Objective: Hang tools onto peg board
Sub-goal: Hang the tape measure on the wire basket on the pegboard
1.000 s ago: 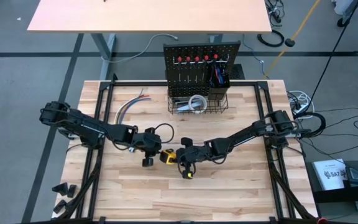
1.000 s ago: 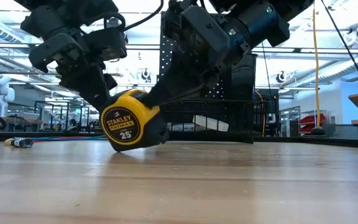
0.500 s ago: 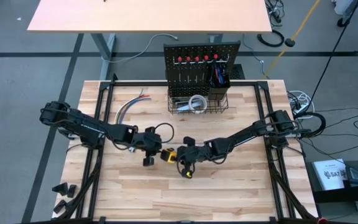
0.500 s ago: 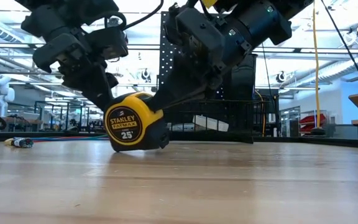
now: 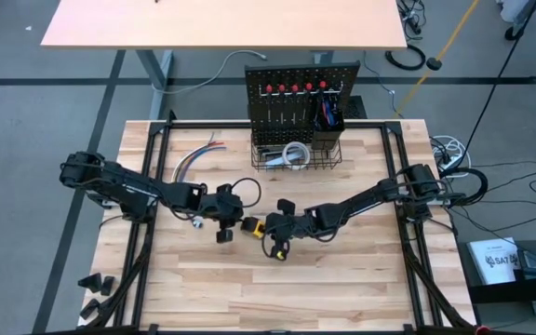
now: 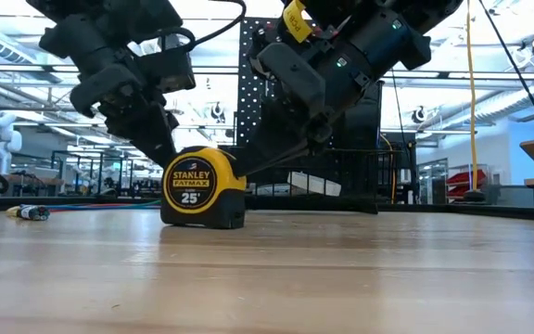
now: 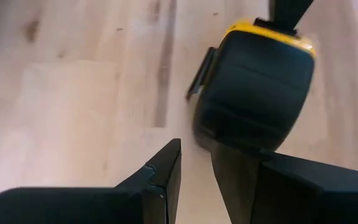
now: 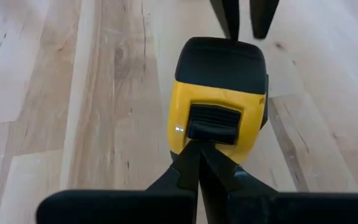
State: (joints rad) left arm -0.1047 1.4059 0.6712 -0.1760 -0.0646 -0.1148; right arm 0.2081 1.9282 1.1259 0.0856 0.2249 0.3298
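A yellow and black tape measure (image 5: 252,226) stands upright on its base on the wooden table, between my two grippers; the low view (image 6: 202,188) shows it too. My left gripper (image 7: 196,155) is on its left side, fingers a little apart with nothing between them. My right gripper (image 8: 197,163) is on its right side, fingers shut together against the case. The black peg board (image 5: 301,88) stands at the table's far edge with red-handled screwdrivers (image 5: 295,89) hung on it. A white tape roll (image 5: 294,154) lies in its wire basket (image 5: 328,158). My left gripper has one fingertip (image 7: 232,167) against the tape measure's black rounded end (image 7: 241,127), slanting down from the table's left. The other finger stands free over the table. My right gripper presses its shut fingertips (image 8: 196,158) on the yellow end of the case, just under the black slide lock (image 8: 211,123), slanting down from the table's right. The tape measure stands on the table.
A bundle of coloured wires (image 5: 194,158) lies at the table's far left. The wire basket and a black cup with blue contents (image 5: 328,116) sit at the board's foot. Bare wood lies toward the near edge (image 5: 277,298).
The tape measure was tilted on one corner between the grippers and now stands level on its base. Both grippers have gone slightly toward the table's far edge with it.
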